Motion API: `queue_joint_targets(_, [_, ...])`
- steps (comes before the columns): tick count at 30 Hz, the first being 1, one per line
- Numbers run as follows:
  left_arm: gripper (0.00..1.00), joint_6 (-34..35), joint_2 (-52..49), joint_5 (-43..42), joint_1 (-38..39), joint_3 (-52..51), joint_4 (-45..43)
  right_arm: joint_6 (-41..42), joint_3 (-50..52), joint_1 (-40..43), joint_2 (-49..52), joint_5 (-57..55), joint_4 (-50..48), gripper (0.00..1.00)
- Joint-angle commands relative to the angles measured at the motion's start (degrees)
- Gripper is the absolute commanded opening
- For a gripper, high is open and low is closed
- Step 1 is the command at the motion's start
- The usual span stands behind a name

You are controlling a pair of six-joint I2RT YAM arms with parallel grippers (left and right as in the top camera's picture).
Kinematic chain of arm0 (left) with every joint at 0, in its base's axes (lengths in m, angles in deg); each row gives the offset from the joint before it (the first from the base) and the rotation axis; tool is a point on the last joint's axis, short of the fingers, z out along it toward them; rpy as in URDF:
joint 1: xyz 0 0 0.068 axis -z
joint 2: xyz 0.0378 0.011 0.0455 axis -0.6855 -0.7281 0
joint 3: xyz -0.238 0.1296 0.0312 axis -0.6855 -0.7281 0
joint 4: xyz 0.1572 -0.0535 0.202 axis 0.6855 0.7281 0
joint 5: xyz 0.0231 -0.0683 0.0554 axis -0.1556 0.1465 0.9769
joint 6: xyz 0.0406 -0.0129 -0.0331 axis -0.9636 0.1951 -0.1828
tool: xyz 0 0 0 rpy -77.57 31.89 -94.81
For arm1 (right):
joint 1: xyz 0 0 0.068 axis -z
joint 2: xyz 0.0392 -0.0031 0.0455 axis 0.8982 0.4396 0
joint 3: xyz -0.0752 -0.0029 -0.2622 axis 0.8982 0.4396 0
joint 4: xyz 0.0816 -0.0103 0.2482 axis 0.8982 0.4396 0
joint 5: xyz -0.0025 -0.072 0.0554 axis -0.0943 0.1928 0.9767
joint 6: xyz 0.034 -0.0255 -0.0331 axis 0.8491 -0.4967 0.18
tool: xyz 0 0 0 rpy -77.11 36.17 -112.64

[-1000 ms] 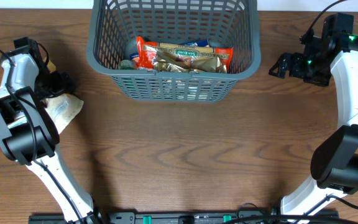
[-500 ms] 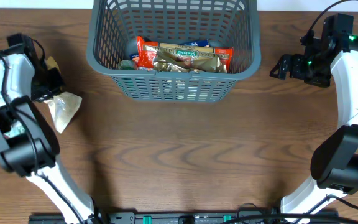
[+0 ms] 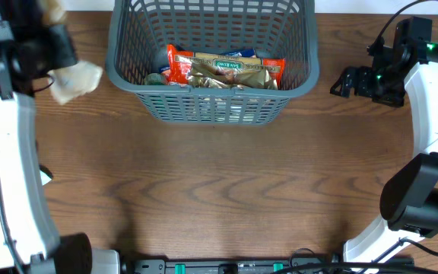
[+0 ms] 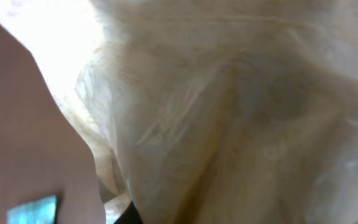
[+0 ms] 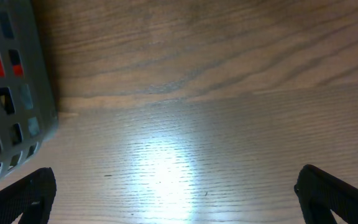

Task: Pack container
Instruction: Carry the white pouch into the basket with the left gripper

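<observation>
- Overhead view is showing the left gripper raised off the table and clamping one edge of a pale crinkly packet, which is dangling just outside the left rim of the container.
- Left wrist view is being filled by that wrapper, so the fingers themselves are hiding behind it; how deep the pinch is sitting, I cannot tell.
- The container is standing at the far middle of the table, already holding a red and gold snack packet with others beneath it.
- Slipping is looking like the main risk: the film is appearing thin and slick, and a shallow grip could be letting it slide out during the swing across.
- The hanging corner could be snagging on the thick rim or the lattice slots if the arm is crossing too low.
- A release made too early would be dropping the packet outside the wall.
- The right gripper is resting with its fingers spread wide, holding nothing, just beside the container's right side, though a collision there is seeming unlikely.
</observation>
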Motion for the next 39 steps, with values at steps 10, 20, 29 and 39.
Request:
queue_joint_targets(10, [0.05, -53.2, -6.7, 3.1, 25.8, 6.3, -16.7, -2.4, 0.1, -0.5, -1.3, -0.4, 0.1, 0.99])
queue_joint_targets(20, [0.06, -47.8, -24.6, 2.8, 25.2, 6.3, -20.8, -3.1, 0.1, -0.4, -1.3, -0.4, 1.1, 0.99])
queue_joint_targets(29, [0.65, -44.2, -30.4, 2.9, 24.1, 6.3, -15.4, -3.3, 0.1, -0.4, -1.3, -0.4, 1.2, 0.99])
queue_joint_targets(39, [0.98, -37.2, -19.4, 8.1, 24.0, 13.2, -11.1, -3.7, 0.1, -0.4, -1.3, -0.4, 1.5, 0.99])
